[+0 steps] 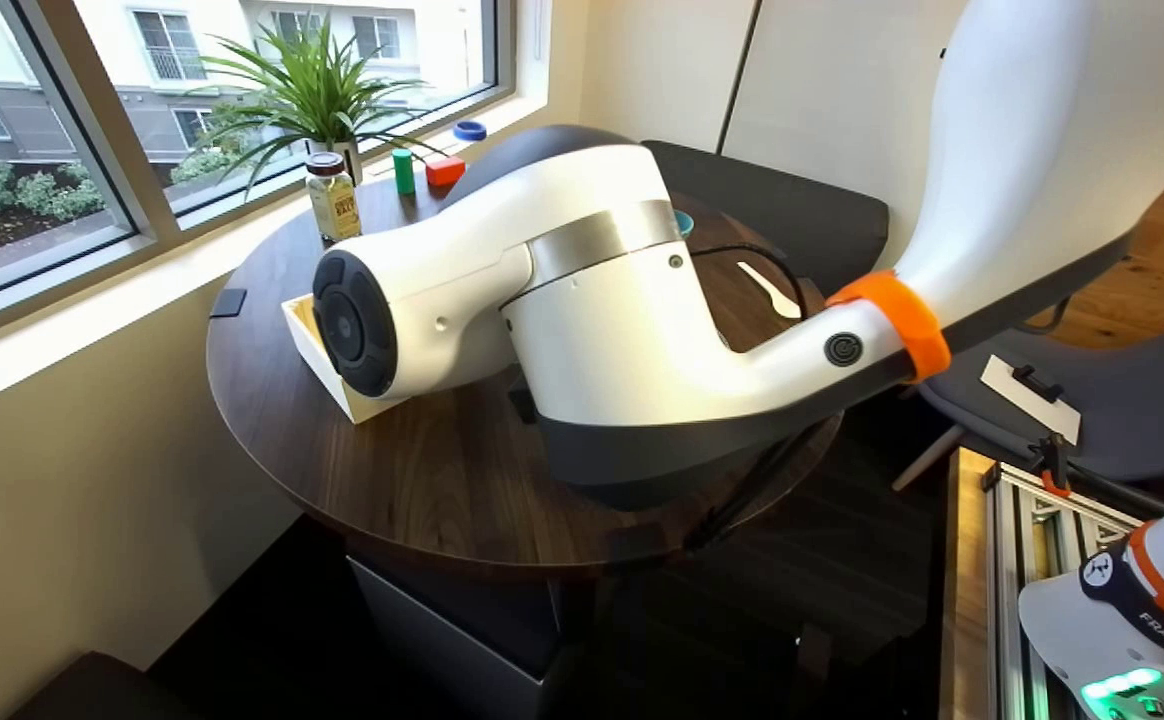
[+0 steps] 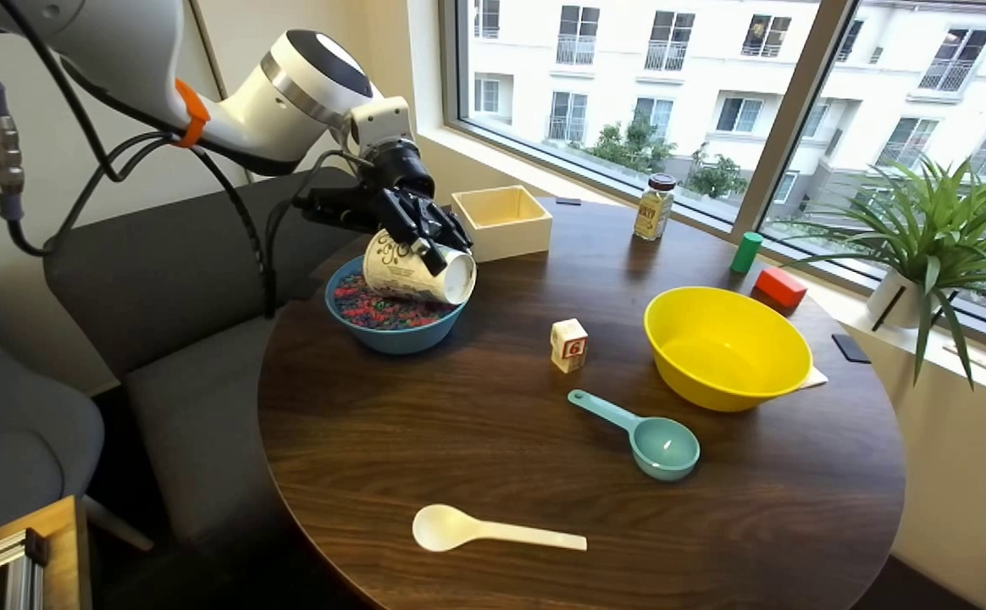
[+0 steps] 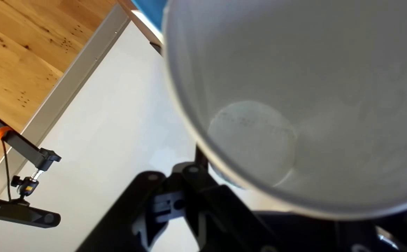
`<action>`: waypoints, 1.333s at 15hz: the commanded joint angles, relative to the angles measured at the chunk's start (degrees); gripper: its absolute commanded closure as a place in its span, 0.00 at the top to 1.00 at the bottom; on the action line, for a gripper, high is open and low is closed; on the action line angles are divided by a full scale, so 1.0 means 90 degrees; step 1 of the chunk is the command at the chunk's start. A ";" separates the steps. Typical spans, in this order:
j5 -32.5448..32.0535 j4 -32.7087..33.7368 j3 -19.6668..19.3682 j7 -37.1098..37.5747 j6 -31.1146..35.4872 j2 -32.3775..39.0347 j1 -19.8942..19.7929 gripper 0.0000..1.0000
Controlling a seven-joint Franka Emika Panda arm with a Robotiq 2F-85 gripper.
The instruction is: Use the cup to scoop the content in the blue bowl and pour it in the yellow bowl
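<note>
Cup (image 2: 400, 275), wht, qty 1: tipped on its side, held betw. blk fingers (image 2: 430, 254), over multicol. bits (image 2: 366, 308) in blue bowl (image 2: 401, 342); can't tell if touching. Yellow bowl (image 2: 723, 356), qty 1: on table (image 2: 476, 440), well apart, nr red block (image 2: 780, 288).

1. Arm (image 1: 1032, 150): in from upper right in an exterior view, bent sharply near the wrist (image 2: 302, 80); orange band (image 1: 897, 320) around it.
2. Base (image 1: 1067, 615): white, green lights (image 1: 1122, 684) on.
3. Gripper (image 2: 449, 252): black, slanted downward, fingers (image 2: 407, 220) drawn in, gripping.
4. Wrist view: finger linkage (image 3: 221, 206) along bottom, blurred, partly hidden.
</note>
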 commanded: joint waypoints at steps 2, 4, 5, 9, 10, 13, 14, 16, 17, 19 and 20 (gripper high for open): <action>0.0146 0.0324 0.0071 -0.0031 0.0026 0.0304 0.0051 0.38; 0.0210 0.0371 0.0085 -0.0086 0.0029 0.0346 0.0046 0.38; 0.0219 0.0388 0.0078 -0.0108 0.0028 0.0348 0.0043 0.38; 0.0464 0.0447 0.0108 -0.0111 0.0210 0.0268 -0.0059 0.38; 0.0517 0.0461 0.0102 -0.0112 0.0245 0.0261 -0.0067 0.38; 0.0767 0.0486 0.0095 -0.0148 0.0399 0.0216 -0.0129 0.38; 0.0818 0.0478 0.0077 -0.0174 0.0451 0.0190 -0.0143 0.38; 0.0929 0.0472 0.0048 -0.0204 0.0524 0.0130 -0.0176 0.38; 0.0977 0.0463 0.0038 -0.0213 0.0553 0.0096 -0.0191 0.38; 0.1124 0.0431 0.0047 -0.0268 0.0662 0.0023 -0.0247 0.38; 0.1195 0.0415 0.0052 -0.0299 0.0733 -0.0001 -0.0275 0.38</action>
